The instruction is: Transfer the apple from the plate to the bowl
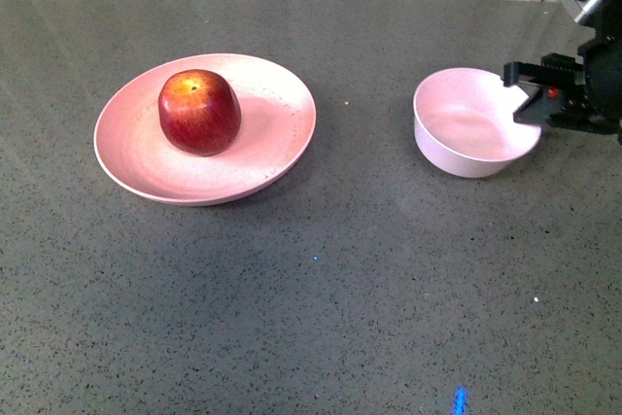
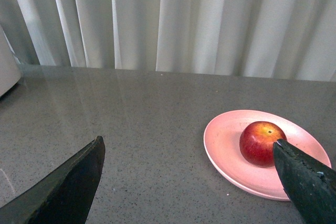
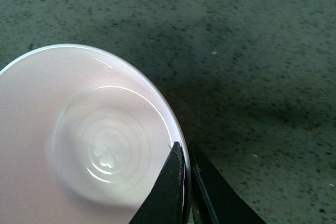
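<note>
A: Where is the apple sitting?

B: The apple (image 1: 199,112) is sitting upright on the plate (image 1: 146,178), a little left of the plate's middle in the front view. Its stem dimple is facing up, and it is showing dark red with a yellow-orange patch on top

A: And the plate itself?

B: It is lying flat on the left part of the grey speckled table (image 1: 311,318). The bowl (image 1: 457,158) is standing upright on the right part, well apart from the plate. In the right wrist view the bowl's bare floor is showing, with faint rings pressed into it

A: What is the right gripper doing?

B: The right gripper (image 3: 184,150) is reaching in from the right edge of the front view and pinching the bowl's right rim. Its jaws are standing almost together, one finger inside the wall and one outside, with only the thin rim between them

A: And the left gripper?

B: In the left wrist view the left gripper (image 2: 189,141) is hanging above the table with its two dark fingers spread wide, gripping nothing. The plate and apple are showing beyond it, and one finger is overlapping the plate's near edge in the picture, though whether it is touching cannot be told. A pale curtain (image 2: 210,19) is hanging behind the table's far edge
</note>
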`<move>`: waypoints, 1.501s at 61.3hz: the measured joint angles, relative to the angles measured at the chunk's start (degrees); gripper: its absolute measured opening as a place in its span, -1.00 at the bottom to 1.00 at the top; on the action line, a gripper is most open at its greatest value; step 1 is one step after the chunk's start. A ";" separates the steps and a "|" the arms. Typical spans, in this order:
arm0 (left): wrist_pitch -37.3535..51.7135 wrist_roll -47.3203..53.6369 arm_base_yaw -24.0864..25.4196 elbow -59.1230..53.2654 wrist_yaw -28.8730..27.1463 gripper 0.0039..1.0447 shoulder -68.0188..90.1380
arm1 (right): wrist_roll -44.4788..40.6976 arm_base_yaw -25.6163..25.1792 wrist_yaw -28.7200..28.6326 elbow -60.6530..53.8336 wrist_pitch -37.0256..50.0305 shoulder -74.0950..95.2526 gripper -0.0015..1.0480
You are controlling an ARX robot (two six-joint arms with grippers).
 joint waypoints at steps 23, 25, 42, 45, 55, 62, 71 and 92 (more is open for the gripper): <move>0.00 0.00 0.00 0.00 0.00 0.84 0.00 | 2.78 5.60 -0.11 4.44 -2.23 3.82 -0.97; 0.00 0.00 0.00 0.00 0.00 0.84 0.00 | 2.99 5.62 0.04 4.33 -2.38 3.96 -0.97; 0.00 0.00 0.00 0.00 0.00 0.84 0.00 | 3.45 5.42 0.57 3.96 -3.28 4.26 -0.97; 0.00 0.00 0.00 0.00 0.00 0.84 0.00 | 3.74 5.33 0.17 3.89 -3.28 4.55 -0.91; 0.00 0.00 0.00 0.00 0.00 0.84 0.00 | 4.52 5.20 0.09 3.87 -3.30 5.01 -0.50; 0.00 0.00 0.00 0.00 0.00 0.84 0.00 | 4.70 5.05 0.11 3.80 -2.86 5.07 -0.23; 0.00 0.00 0.00 0.00 0.00 0.84 0.00 | 5.22 4.09 0.22 2.73 -1.14 3.52 0.20; 0.00 0.00 0.00 0.00 0.00 0.84 0.00 | 5.70 -0.15 3.67 -7.87 6.95 -15.96 0.82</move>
